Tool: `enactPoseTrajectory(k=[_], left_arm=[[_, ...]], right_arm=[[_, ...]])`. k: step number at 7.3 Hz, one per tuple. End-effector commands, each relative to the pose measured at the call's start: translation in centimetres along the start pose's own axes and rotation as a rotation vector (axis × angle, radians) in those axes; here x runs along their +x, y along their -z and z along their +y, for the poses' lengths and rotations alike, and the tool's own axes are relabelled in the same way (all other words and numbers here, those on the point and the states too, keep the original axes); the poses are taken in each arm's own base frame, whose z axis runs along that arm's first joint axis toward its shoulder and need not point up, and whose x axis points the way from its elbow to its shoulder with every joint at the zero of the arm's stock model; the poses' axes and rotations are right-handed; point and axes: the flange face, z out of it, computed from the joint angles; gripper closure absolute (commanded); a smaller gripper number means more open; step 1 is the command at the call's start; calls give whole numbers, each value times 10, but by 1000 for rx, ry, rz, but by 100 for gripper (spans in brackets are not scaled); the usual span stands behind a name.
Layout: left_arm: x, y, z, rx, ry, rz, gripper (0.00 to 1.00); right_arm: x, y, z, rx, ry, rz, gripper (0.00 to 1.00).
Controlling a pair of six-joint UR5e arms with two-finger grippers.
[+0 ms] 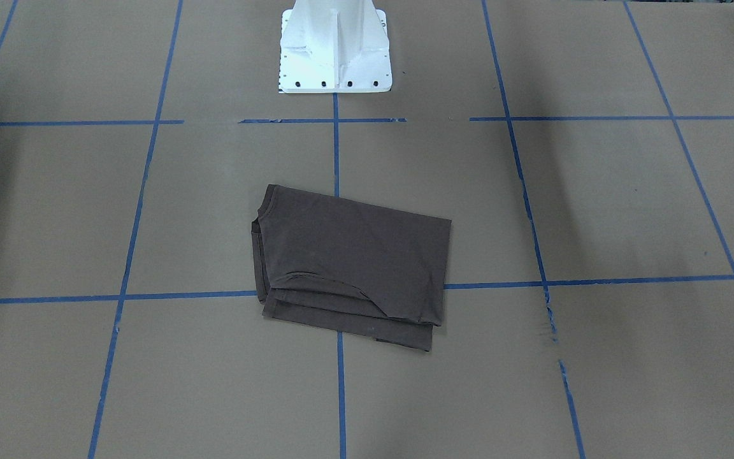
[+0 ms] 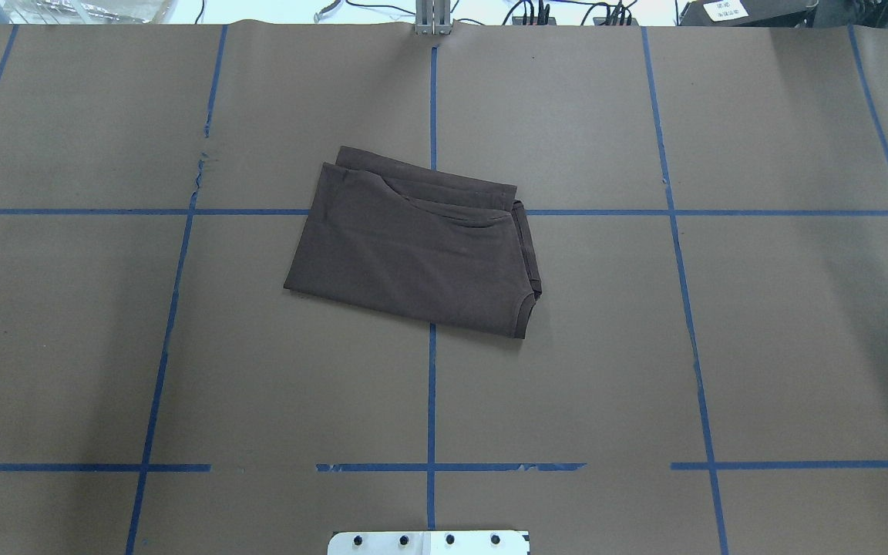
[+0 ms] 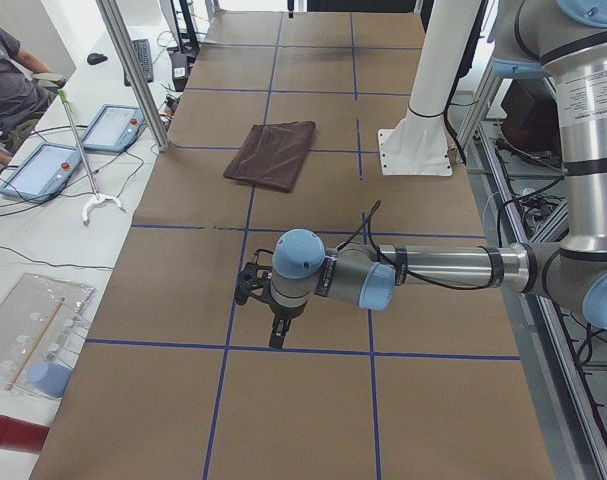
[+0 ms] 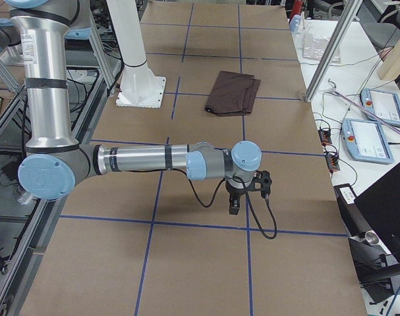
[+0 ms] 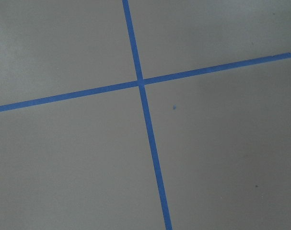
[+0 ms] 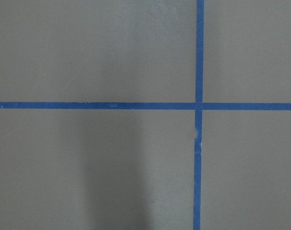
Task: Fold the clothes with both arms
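Cd go wrong w/ any further pinch on the shirt: already down to a skewed rectangle w/ lower layers peeking out along one long edge, so likely to catch only the top layer and peel the fold open. Dragging instead of lifting: prob. rumpling, w/ the stack sliding apart on smooth paper. Worth watching too the scuffed tape off to one side of the shirt; cd snag a fingertip or a hem. Can't tell whether L gripper is apart or together: seen only side-on, pointing down over bare paper. Same for R gripper: side view only, no telling. As for the shirt: well apart from both, lying mid-table between them, out in front of the white pedestal. Underfoot: brown paper over the whole top, marked into a grid w/ blue tape, flat, a few creases. Past the table's far side: an operator, tablets, loose wires.
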Motion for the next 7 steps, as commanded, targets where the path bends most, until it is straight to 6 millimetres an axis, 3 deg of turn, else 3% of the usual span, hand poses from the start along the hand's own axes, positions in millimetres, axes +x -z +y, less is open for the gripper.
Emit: enactPoseTrajectory(k=[1, 7], left_arm=[[11, 13, -2, 20, -14, 0, 0], [14, 13, -7, 21, -25, -6, 0]], right_arm=[[-14, -6, 1, -13, 50, 5, 0], [-4, -5, 6, -9, 41, 19, 0]])
